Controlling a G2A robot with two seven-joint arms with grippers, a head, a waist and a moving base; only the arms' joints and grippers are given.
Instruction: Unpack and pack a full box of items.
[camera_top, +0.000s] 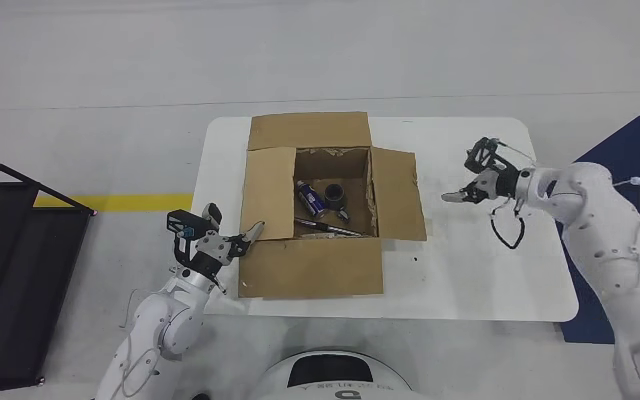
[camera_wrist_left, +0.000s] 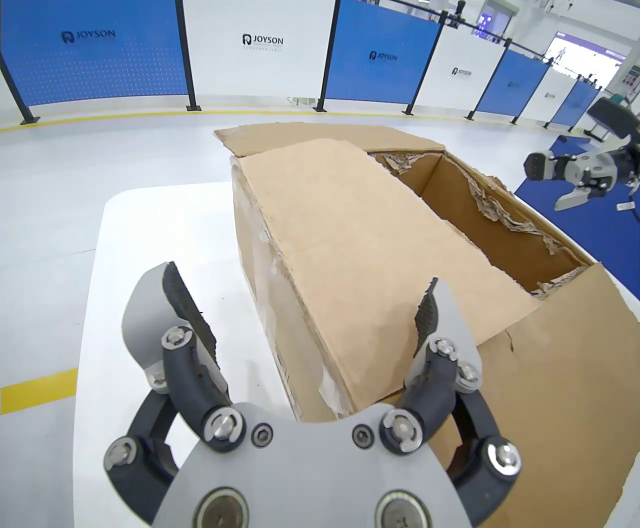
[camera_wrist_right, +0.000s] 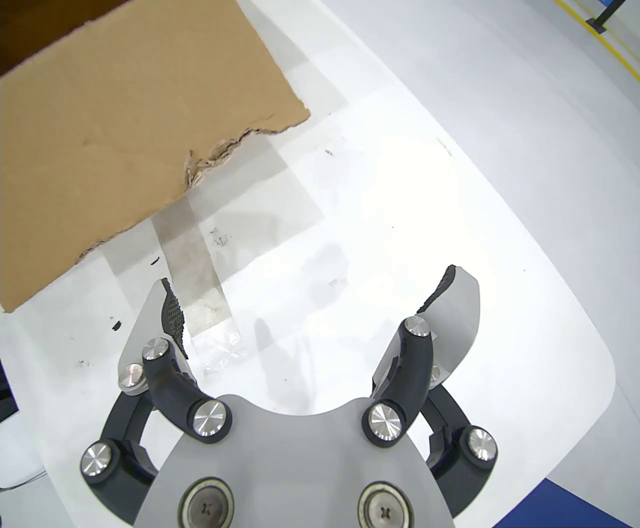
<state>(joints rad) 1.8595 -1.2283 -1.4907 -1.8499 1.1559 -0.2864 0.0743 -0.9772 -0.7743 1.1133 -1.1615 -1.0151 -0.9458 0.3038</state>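
Note:
An open cardboard box (camera_top: 312, 268) sits mid-table with all its flaps folded out. Inside lie a blue-and-white item (camera_top: 307, 194), a black cylinder (camera_top: 333, 192) and a thin dark tool (camera_top: 328, 228). My left gripper (camera_top: 235, 225) is open at the box's near left corner; the left wrist view has the gripper (camera_wrist_left: 300, 280) empty just above a box flap (camera_wrist_left: 360, 235). My right gripper (camera_top: 465, 175) hangs open and empty over bare table beyond the right flap; in the right wrist view the gripper (camera_wrist_right: 310, 282) is beside that flap (camera_wrist_right: 125, 125).
The white table (camera_top: 480, 270) has free room to the right of the box, with tape patches (camera_wrist_right: 195, 280) on its surface. A black rack (camera_top: 30, 280) stands on the floor to the left. A blue mat (camera_top: 615, 150) lies by the table's right side.

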